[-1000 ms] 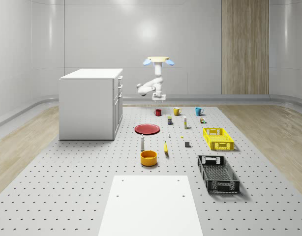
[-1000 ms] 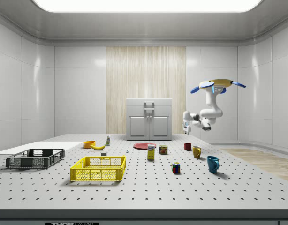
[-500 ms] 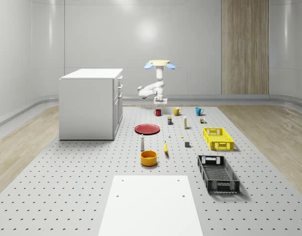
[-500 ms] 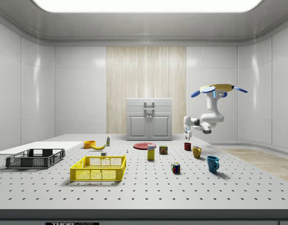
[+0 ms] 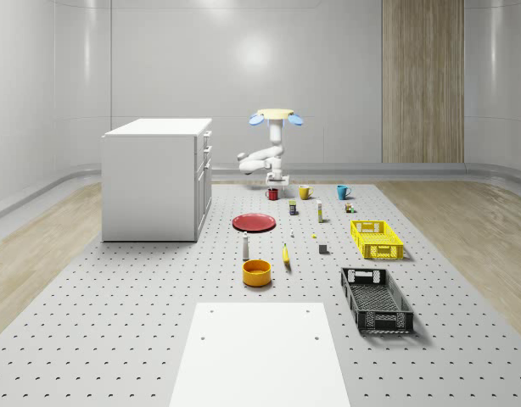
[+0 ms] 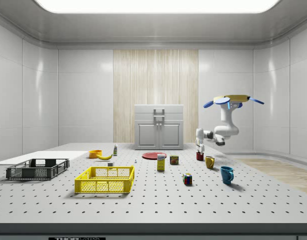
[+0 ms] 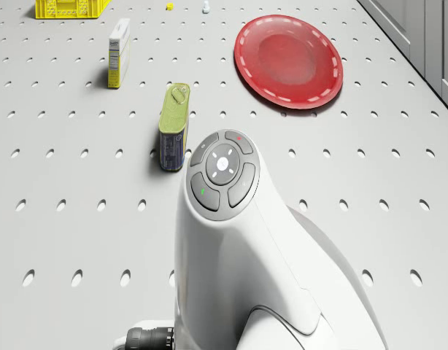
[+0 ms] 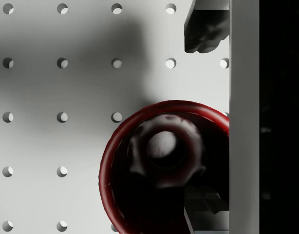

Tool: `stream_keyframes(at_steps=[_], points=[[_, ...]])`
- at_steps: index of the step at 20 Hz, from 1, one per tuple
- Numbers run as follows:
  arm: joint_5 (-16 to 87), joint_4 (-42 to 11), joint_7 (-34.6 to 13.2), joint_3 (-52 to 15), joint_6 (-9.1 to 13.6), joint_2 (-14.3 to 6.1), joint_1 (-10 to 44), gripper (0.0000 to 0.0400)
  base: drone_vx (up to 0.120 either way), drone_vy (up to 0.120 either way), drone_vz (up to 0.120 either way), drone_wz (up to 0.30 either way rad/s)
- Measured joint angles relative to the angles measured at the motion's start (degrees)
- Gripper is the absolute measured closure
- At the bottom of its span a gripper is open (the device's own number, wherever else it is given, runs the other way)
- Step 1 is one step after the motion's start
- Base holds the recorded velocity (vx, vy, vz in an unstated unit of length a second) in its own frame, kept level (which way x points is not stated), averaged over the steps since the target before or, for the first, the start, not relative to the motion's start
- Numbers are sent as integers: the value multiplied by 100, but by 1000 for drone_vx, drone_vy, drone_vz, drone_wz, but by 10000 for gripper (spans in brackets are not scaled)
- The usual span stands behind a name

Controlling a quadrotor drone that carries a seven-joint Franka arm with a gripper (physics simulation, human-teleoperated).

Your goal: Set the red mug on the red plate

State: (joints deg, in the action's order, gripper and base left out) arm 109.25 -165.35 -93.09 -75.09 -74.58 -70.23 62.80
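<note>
The table (image 5: pixel 116 339) carries the red plate (image 5: pixel 254 222). The drone (image 5: pixel 276 115) hovers over its far end. The red mug (image 5: pixel 272 194) stands at 1 o'clock from the plate. The fingers (image 8: pixel 206 29) hang spread just above the mug, holding nothing.
</note>
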Motion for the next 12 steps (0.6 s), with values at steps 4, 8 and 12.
stream_keyframes(at_steps=[4,8,12], points=[[113,29,1,151,-181,-140,5,0,0,0,0,0],[211,58,-55,277,-324,-245,69,0,0,0,0,0],[347,97,-71,444,-484,-353,100,0,0,0,0,0]])
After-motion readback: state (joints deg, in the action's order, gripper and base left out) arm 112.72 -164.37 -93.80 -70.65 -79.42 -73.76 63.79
